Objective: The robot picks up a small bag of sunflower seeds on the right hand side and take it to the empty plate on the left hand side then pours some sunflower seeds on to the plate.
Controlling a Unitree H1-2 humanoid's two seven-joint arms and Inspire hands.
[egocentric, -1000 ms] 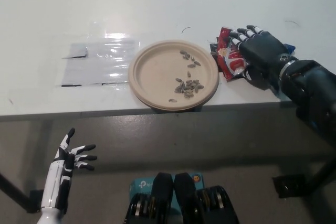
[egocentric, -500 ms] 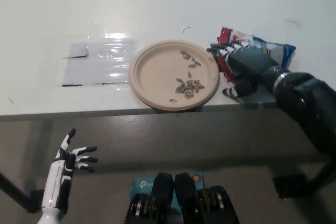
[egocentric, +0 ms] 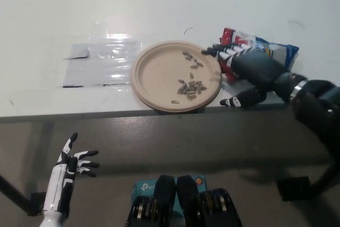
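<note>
Looks like the closing stage: seeds (egocentric: 191, 86) already lie on the plate (egocentric: 154, 75), mostly toward its 4 o'clock side, and the bag (egocentric: 271, 51) sits flat on the table (egocentric: 159, 3) just beside the plate at 3 o'clock. Black right hand (egocentric: 249, 70) spread, palm down, over the bag's near end, holding nothing. Next, probably drawing clear without dragging the bag. White left hand (egocentric: 71, 166) spread, resting low at 7 o'clock

seed bag (egocentric: 263, 51): flat on table | plate (egocentric: 154, 73): holds seeds (egocentric: 191, 86)
</note>
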